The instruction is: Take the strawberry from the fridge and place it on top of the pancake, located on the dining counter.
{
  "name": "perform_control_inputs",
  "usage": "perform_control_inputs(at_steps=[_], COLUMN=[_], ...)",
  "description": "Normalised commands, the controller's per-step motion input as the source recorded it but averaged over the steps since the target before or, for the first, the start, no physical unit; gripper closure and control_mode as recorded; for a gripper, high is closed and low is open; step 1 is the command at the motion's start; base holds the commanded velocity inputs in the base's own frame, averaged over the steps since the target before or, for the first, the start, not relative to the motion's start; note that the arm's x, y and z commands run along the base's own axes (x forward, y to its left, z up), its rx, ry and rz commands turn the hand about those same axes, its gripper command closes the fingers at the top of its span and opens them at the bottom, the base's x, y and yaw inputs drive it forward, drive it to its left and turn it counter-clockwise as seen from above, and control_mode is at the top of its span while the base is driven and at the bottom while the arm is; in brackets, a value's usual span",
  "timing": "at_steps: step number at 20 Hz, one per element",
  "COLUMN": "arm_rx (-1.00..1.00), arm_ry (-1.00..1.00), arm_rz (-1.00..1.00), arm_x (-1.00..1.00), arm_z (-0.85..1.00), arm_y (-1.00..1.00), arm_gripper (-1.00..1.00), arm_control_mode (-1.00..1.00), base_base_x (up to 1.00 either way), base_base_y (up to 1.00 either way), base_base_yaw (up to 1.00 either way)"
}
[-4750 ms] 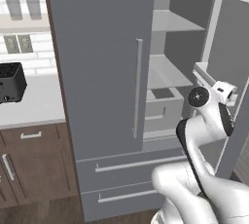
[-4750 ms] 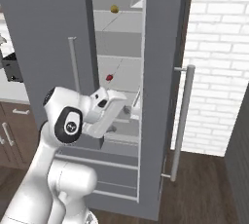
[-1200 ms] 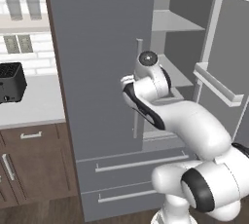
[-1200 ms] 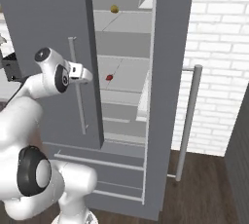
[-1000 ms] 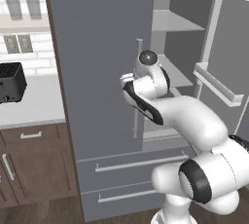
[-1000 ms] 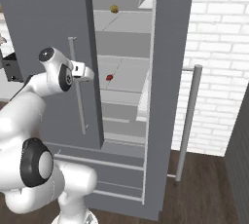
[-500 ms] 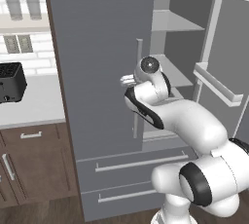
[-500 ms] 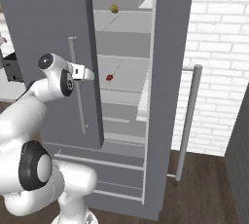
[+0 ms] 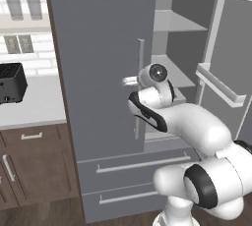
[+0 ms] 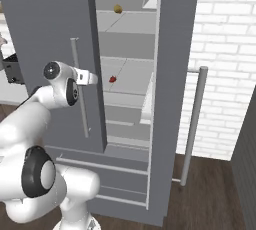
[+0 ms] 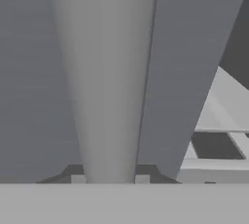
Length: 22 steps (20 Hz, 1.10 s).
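The fridge (image 9: 98, 63) is tall and grey, its left door closed and its right door swung open. My gripper (image 9: 138, 80) is shut on the left door's vertical silver handle (image 9: 141, 53), about halfway up the bar. In the hand view the handle (image 11: 107, 72) runs up from between my fingertips (image 11: 78, 179). The strawberry (image 10: 113, 79) is a tiny red berry lying on a pale middle shelf inside, to the right of my gripper (image 10: 83, 80) and deeper in. The pancake and the dining counter are out of view.
A small yellowish lump (image 10: 118, 9) sits on the upper shelf. The open right door (image 9: 231, 77) with its racks stands beside my arm. Two bottom drawers (image 9: 138, 166) lie below. A black toaster (image 9: 10, 82) rests on a white counter over brown cabinets (image 9: 34, 161). White brick wall (image 10: 225, 49) at right.
My hand has slid a little down the left door handle and the jaws have gone from open to shut around the bar. The strawberry has not moved.
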Motion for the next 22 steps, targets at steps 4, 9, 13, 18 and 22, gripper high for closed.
perform_control_inputs(at_steps=[4, 9, 13, 18, 22], arm_rx=[0.00, 0.00, 0.00, 0.00, 0.06], arm_ry=[-0.01, -0.01, 0.01, 0.05, 0.01], arm_rz=[0.00, 0.00, 0.00, 0.03, 0.02], arm_x=[-0.83, -0.99, -0.83, -0.54, -0.52], arm_z=[0.00, 0.06, 0.11, 0.00, 0.00], arm_y=[0.47, 0.65, 0.78, 0.68, 0.18], arm_gripper=[1.00, 1.00, 1.00, -1.00, -1.00], arm_control_mode=[-1.00, -1.00, -1.00, -1.00, -1.00], base_base_x=[0.00, 0.00, 0.00, 0.00, 0.00], base_base_y=[0.00, 0.00, 0.00, 0.00, 0.00], base_base_yaw=[0.00, 0.00, 0.00, 0.00, 0.00])
